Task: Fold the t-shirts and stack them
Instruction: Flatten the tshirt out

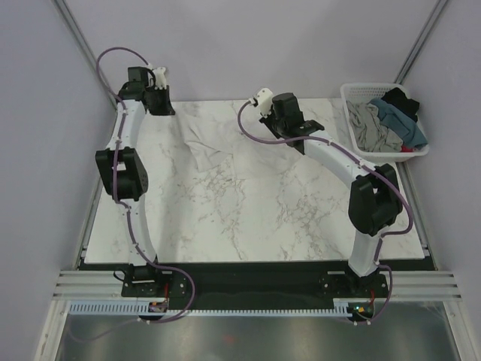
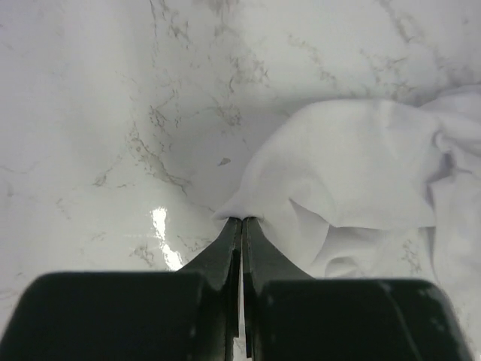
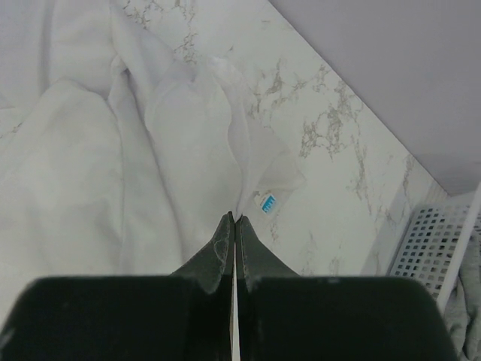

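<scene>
marble table [image 1: 248,218] takes up most of the view. the white t-shirt [image 1: 207,147] is lying rumpled on the far half of it, left of centre, between my two arms, and it's not folded at all, just bunched with loose creases. it's so pale against the marble that i can't really trace its edges from above.

off the far right corner of the table there's the white lattice basket [image 1: 359,89]. inside it are a grey t-shirt [image 1: 372,128] heaped toward the left side, a teal-blue t-shirt [image 1: 394,113] behind it and a black t-shirt [image 1: 402,98] at the far end, all crumpled together, none stacked.

my left hand [image 2: 241,222] is raised over the far left part of the table, fingers pressed together with a bit of the white t-shirt's edge pinched right at the tips. my right hand [image 3: 234,218] is at the shirt's right side, near the far edge, fingers also pressed together on a thin bit of the fabric.

tiniest thing: a little blue tag [image 3: 267,203] on the shirt, just beyond my right fingertips.
</scene>
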Tool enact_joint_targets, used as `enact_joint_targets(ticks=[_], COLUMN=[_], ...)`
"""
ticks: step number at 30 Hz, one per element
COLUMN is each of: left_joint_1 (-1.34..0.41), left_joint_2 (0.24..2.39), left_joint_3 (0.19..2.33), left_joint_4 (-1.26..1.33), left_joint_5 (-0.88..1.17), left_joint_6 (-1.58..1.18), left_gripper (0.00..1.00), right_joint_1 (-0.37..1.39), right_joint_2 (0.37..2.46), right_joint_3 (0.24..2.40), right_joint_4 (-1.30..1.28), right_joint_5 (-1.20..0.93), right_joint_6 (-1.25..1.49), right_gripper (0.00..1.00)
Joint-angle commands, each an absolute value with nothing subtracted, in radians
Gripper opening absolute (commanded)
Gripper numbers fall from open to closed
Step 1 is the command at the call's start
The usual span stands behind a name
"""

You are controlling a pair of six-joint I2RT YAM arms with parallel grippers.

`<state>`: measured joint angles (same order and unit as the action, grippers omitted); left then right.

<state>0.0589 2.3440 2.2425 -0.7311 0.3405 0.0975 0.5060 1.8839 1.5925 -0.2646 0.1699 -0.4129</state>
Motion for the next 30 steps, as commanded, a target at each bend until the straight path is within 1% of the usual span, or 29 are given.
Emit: enact_joint_targets(ticks=[1, 9, 15, 20, 22, 23, 24, 25, 27, 28, 30], left_joint_1=[0.069, 0.109, 0.127, 0.127, 0.127, 0.127, 0.127, 0.127, 0.127, 0.127, 0.126], left_joint_2=[2.099, 1.823, 1.665, 1.559, 1.499, 1.474, 1.438, 1.421, 1.428, 1.443, 1.512], left_joint_3=[2.214, 2.014, 1.985, 1.970, 1.837, 1.836, 1.734, 1.682, 1.585, 1.571, 1.566], left_joint_4=[-0.719, -0.767, -0.778, -0.926, -0.991, -1.006, -1.015, -1.019, -1.026, -1.028, -1.008], left_joint_5=[0.442, 0.491, 0.525, 0.564, 0.583, 0.586, 0.598, 0.612, 0.629, 0.646, 0.646], left_joint_6=[0.087, 0.140, 0.184, 0.207, 0.222, 0.222, 0.233, 0.226, 0.206, 0.209, 0.229], left_gripper=[0.02, 0.02, 0.02, 0.02, 0.02, 0.02, 0.02, 0.02, 0.02, 0.02, 0.02], right_joint_1=[0.456, 0.306, 0.249, 0.248, 0.248, 0.249, 0.249, 0.249, 0.247, 0.248, 0.247], right_joint_2=[1.780, 1.666, 1.569, 1.460, 1.413, 1.398, 1.369, 1.361, 1.367, 1.376, 1.429], right_joint_3=[1.609, 1.635, 1.693, 1.695, 1.628, 1.597, 1.565, 1.507, 1.476, 1.468, 1.480], right_joint_4=[-0.235, -0.242, -0.247, -0.353, -0.388, -0.397, -0.403, -0.403, -0.410, -0.416, -0.416], right_joint_5=[0.213, 0.216, 0.196, 0.127, 0.098, 0.080, 0.040, 0.025, 0.003, -0.039, -0.054], right_joint_6=[-0.397, -0.397, -0.399, -0.353, -0.298, -0.298, -0.266, -0.250, -0.212, -0.207, -0.216], right_gripper=[0.00, 0.00, 0.00, 0.00, 0.00, 0.00, 0.00, 0.00, 0.00, 0.00, 0.00])
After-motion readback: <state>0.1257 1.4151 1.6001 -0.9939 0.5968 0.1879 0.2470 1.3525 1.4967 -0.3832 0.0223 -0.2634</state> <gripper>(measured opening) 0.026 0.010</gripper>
